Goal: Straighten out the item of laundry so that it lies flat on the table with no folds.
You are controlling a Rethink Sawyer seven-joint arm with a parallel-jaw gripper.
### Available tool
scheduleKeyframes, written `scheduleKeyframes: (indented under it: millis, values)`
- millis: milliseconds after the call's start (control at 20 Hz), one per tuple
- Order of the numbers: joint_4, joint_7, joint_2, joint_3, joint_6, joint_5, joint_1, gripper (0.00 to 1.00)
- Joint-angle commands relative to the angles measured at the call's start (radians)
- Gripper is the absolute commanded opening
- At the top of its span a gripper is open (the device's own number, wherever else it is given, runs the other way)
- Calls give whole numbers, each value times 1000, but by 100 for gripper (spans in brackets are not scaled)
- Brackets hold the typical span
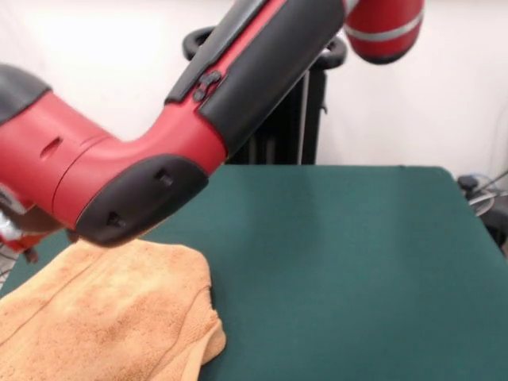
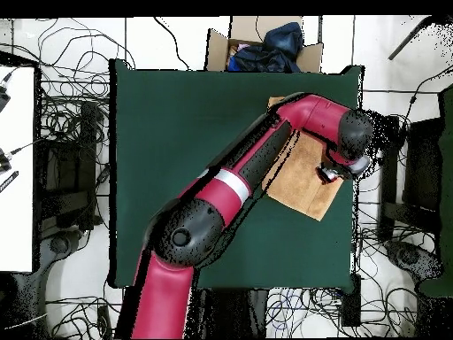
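Note:
The peach-tan towel (image 1: 111,317) lies at the near left corner of the green table (image 1: 341,262). A doubled-over fold runs along its right side. In the overhead view the towel (image 2: 305,188) sits close to the table's (image 2: 177,133) right edge, and the arm partly covers it. The red and black arm (image 1: 238,95) reaches low across the towel. Its gripper (image 2: 333,173) hangs over the towel's right part, near the table edge. In the front view the gripper shows partly at the left edge, its fingertips apart, but the overhead view does not show its state.
A cardboard box (image 2: 265,44) holding dark blue cloth stands off the table's top edge in the overhead view. Cables cover the floor all around. A white desk (image 2: 16,168) stands to the left and black chairs (image 2: 420,168) to the right.

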Motion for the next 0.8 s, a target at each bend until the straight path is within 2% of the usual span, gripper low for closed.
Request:
scheduleKeyframes:
  millis: [50,400,800]
  values:
    - [88,152,-84,111,-125,126,101,100]
    - [137,213,-118,117,-68,207,154,100]
    - [158,201,-116,119,64,294,175,100]
